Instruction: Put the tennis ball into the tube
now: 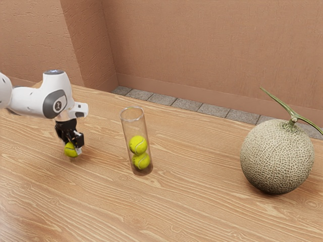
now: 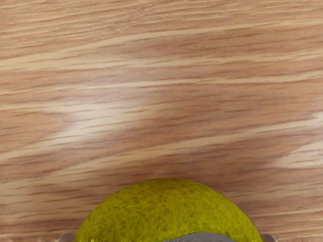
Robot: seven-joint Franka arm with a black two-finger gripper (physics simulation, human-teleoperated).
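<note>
The tool [image 1: 72, 148] is shown pointing downward, with its two fingers parted by the width of the tennis ball [image 1: 69, 150] and closed against it from opposite sides; in the wrist view the ball is likewise seen centred between the fingers. Whether the ball is held just above the table [image 1: 192, 206] or is touching it cannot be told with certainty. The governing relation is that between the held ball and the mouth of the tube [image 1: 128, 128]. The tube is placed well apart from the tool, on the side away from the arm [image 1: 30, 102], toward the exterior view's right, and is stood on its base with its long axis upright and its rim [image 1: 132, 120] uppermost. By judgement, the ball is carried at a level below that rim, so that a lift is required first, followed by a traverse outward from the arm until the ball is centred over the opening. Two balls [image 1: 138, 144] are stacked inside, and room is left above them for a third. If the traverse is begun too low, the wall may be struck and the tube tipped; if centring is poor, the ball may be caught on the rim.
</note>
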